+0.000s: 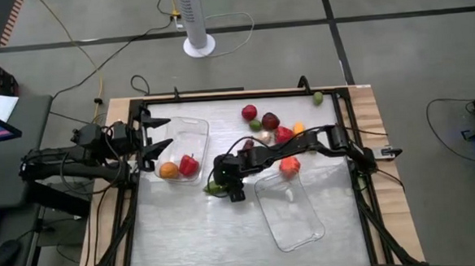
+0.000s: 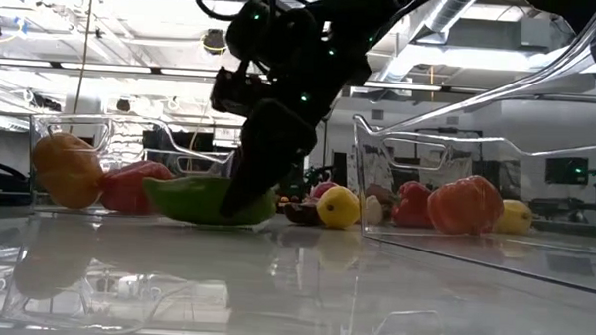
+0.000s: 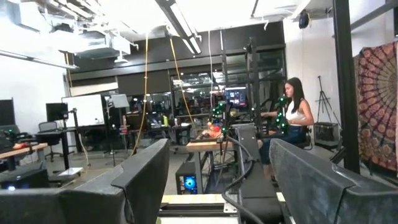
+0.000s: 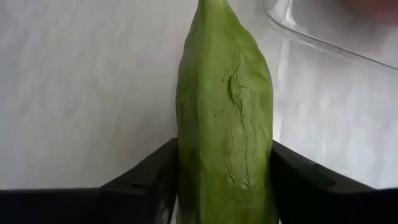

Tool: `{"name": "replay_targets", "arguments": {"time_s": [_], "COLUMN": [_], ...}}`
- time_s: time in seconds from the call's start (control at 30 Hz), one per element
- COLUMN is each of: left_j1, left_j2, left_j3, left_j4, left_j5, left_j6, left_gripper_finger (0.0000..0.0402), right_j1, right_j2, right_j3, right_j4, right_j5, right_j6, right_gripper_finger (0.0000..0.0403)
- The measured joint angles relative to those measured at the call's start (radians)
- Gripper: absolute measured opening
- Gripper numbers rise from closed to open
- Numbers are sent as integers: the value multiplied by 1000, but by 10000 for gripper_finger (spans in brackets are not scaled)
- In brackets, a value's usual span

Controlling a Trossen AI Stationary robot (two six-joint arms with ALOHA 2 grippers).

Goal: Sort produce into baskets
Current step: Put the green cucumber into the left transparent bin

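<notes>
Two pieces sit in the left basket [image 1: 183, 144], most produce [image 1: 270, 125] waits near the tabletop's far edge, while the right gripper [image 1: 220, 183], mid-tabletop, pinches a green pod [image 4: 225, 124]; left jaws wide.

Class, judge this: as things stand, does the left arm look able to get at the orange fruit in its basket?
Probably yes: the left gripper hangs open by the basket, and nothing covers the orange fruit beside the red piece.

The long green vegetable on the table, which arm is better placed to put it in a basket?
Right. The right gripper is shut on the green vegetable, which lies on the table between the two baskets. The left gripper is open, holds nothing and hangs at the left basket.
</notes>
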Motion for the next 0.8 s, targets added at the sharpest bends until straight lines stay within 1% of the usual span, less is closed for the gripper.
{"name": "replay_targets", "arguments": {"time_s": [0.1,0.17,0.23,0.3,0.33,0.37,0.4,0.43,0.53,0.6,0.67,0.8], "left_j1": [0,0,0,0,0,0,0,0,0,0,0,0], "left_j2": [0,0,0,0,0,0,0,0,0,0,0,0], "left_j3": [0,0,0,0,0,0,0,0,0,0,0,0], "left_j4": [-3,-3,-3,-3,-3,-2,-2,-1,-1,-1,-1,-3], "left_j5": [0,0,0,0,0,-1,-4,-8,-19,-20,-20,-19], "left_j6": [0,0,0,0,0,1,2,4,3,3,6,8], "left_gripper_finger": [265,265,265,265,265,265,265,265,265,265,265,265], "right_j1": [-20,-37,-54,-72,-83,-95,-107,-120,-151,-162,-172,-184], "right_j2": [-33,-63,-97,-126,-139,-147,-152,-153,-130,-107,-68,-26], "right_j3": [38,72,97,111,114,114,114,114,115,115,114,120], "right_j4": [-88,-158,-189,-176,-143,-92,-35,33,221,314,395,440], "right_j5": [12,60,138,229,258,263,243,201,29,-52,-76,-76], "right_j6": [-35,-50,-68,-91,-99,-103,-103,-103,-103,-100,-101,-108], "right_gripper_finger": [207,203,210,222,228,233,237,239,242,243,243,248]}}
